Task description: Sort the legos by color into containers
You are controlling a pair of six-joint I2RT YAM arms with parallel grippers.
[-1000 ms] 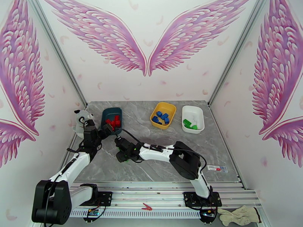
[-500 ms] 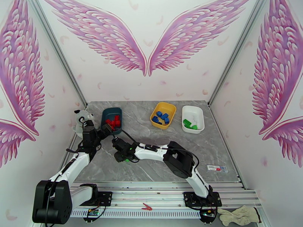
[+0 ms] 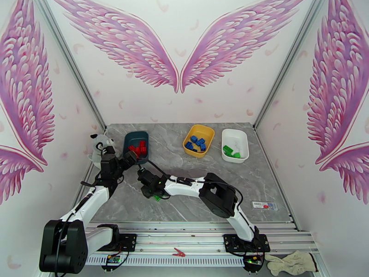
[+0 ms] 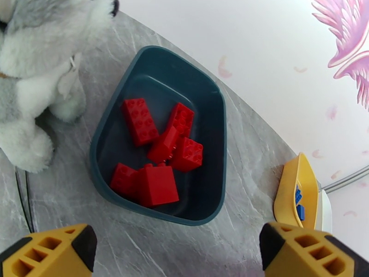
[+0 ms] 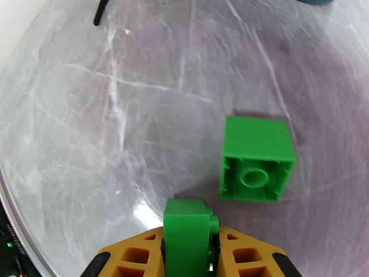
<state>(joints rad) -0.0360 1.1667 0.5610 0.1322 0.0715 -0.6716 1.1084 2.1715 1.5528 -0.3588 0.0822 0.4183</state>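
The dark teal tray (image 4: pixel 217 102) holds several red legos (image 4: pixel 159 155), seen from above by my open left gripper (image 4: pixel 180 255), whose yellow fingertips (image 4: pixel 50 250) stand wide apart just short of it. From above, the left gripper (image 3: pixel 129 159) hovers at the near end of the teal tray (image 3: pixel 137 133). My right gripper (image 5: pixel 189 241) is shut on a small green lego (image 5: pixel 184 222), low over the table. A second green lego (image 5: pixel 257 165) lies on its side just beyond it. The yellow tray (image 3: pixel 199 127) holds blue legos (image 3: pixel 196 142); the white tray (image 3: pixel 237 140) holds green legos (image 3: pixel 229 152).
A grey-white plush dog (image 4: pixel 32 75) sits against the left side of the teal tray, at the table's left edge (image 3: pixel 99 144). A white label (image 3: pixel 264 206) lies near the front right. The right arm's elbow (image 3: pixel 217 195) reaches across the front middle.
The right gripper has closed on the green lego, and its arm has shifted a little to the left. The left arm has stayed still and open.
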